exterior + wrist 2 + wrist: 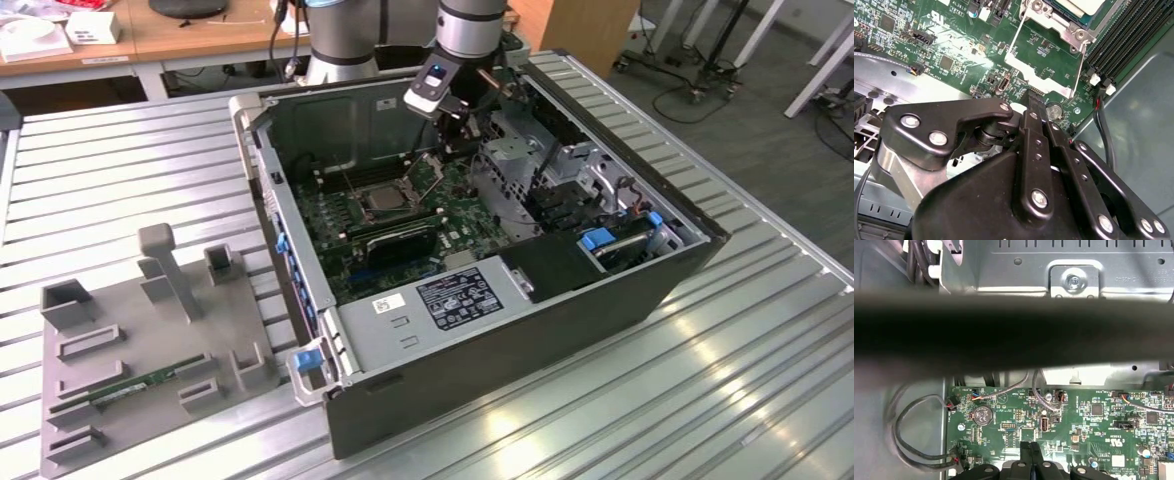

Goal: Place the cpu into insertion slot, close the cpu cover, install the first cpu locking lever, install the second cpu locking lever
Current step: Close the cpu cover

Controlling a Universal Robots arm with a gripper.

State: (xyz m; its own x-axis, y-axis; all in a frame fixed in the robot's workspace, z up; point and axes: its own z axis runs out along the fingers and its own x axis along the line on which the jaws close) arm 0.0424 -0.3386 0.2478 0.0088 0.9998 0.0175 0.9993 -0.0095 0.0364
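Already seated — dull, flat square cpu (387,198).

Arm (470,25) hangs steeply from above, wrist tilted; tool (458,130) points down, fingers (1033,140) pressed together at tips.

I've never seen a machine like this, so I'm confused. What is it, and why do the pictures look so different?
It is a robot arm reaching into an open computer case on a metal table. The exterior view is taken from outside. The two wrist views come from cameras riding on the arm, so they see the green circuit board up close. The black part there is the end effector, the arm's pinching hand; its fingers look shut, holding nothing. The cpu, a small silver square, sits in the insertion slot, and the cpu cover stands open beside it. At the exterior view's left, a grey holder carries a memory stick.
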